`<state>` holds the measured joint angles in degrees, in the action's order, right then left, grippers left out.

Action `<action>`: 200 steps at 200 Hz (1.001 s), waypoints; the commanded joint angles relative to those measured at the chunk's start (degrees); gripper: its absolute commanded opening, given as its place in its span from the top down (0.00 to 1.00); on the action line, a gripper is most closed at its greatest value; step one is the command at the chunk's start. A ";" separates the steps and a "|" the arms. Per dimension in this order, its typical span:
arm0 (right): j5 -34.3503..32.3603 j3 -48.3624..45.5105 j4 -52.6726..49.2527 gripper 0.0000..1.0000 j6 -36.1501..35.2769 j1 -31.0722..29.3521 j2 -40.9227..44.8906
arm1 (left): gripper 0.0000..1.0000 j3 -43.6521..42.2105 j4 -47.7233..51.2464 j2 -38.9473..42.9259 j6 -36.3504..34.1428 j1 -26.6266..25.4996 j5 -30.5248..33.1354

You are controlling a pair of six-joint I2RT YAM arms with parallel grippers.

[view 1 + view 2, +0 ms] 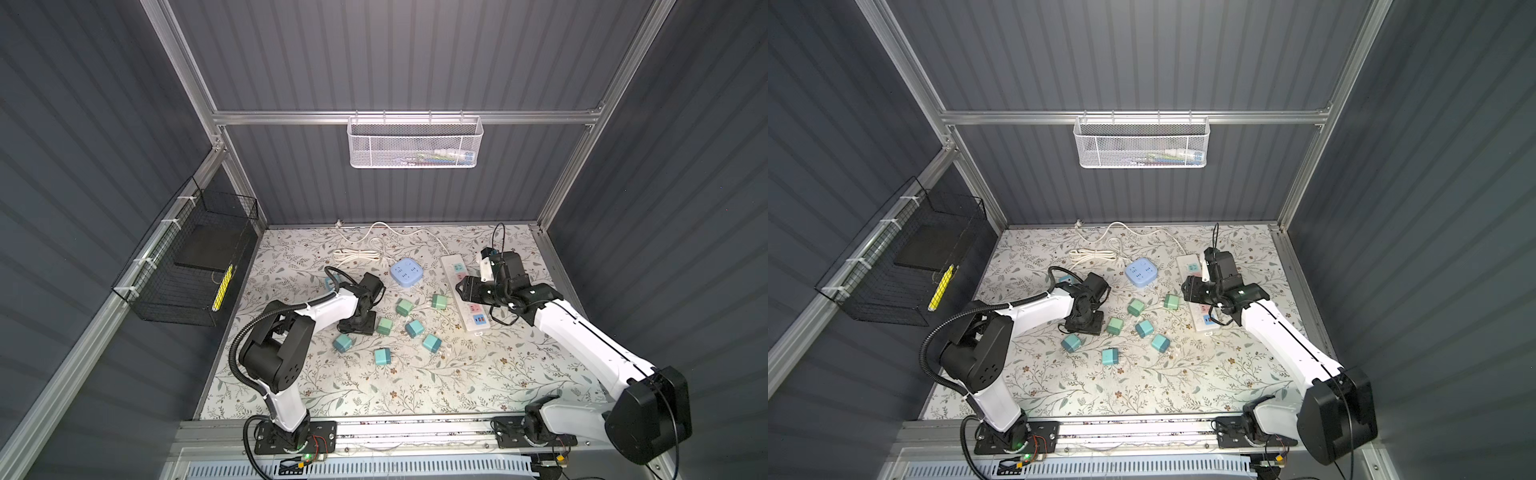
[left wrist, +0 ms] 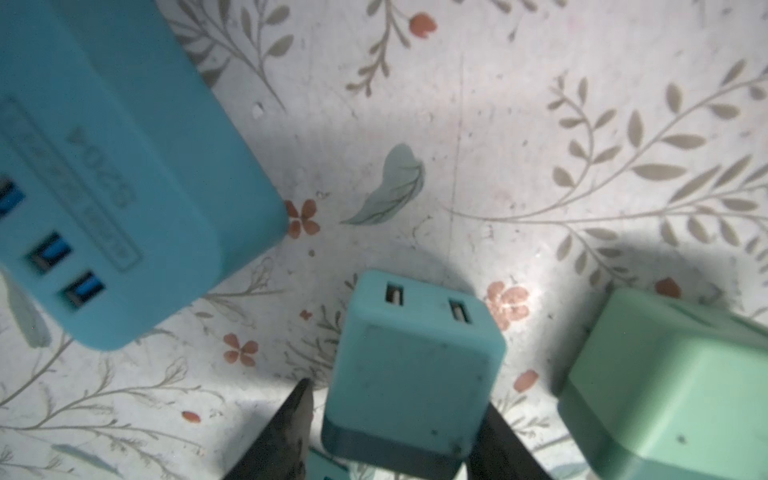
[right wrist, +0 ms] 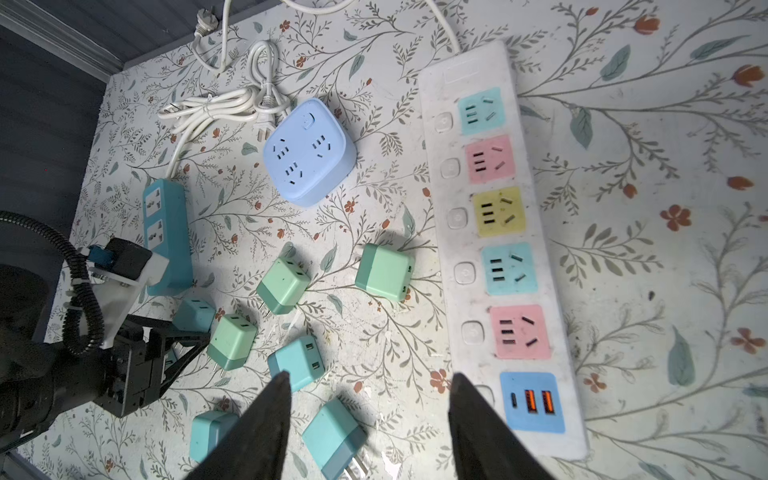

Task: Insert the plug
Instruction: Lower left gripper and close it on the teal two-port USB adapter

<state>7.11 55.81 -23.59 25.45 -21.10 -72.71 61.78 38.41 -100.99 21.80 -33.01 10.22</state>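
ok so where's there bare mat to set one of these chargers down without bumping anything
Widest free patch: the front of the mat, between the plug cubes and the arm bases. Also bare right of the white strip. Crowded: between the left gripper and that strip, and around the coiled cord behind.

Over on the left wrist view, the teal power strip (image 2: 124,166) runs off the frame, its printed label too blurred to read. The green plug (image 2: 673,390) is cropped as well. The blue plug (image 2: 411,365) sits between the fingers of the left gripper (image 2: 397,395), and whether they press it cannot be told. In both top views, the contents of the white basket (image 1: 415,143) are too small to make out.
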 commanded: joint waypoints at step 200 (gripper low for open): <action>-0.30 -1.93 1.01 0.40 1.78 -0.34 1.60 | 0.41 2.52 3.52 -1.93 -1.32 -1.09 3.23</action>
<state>6.85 53.89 -23.16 26.81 -21.10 -71.44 64.47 39.46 -103.00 20.78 -33.74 13.91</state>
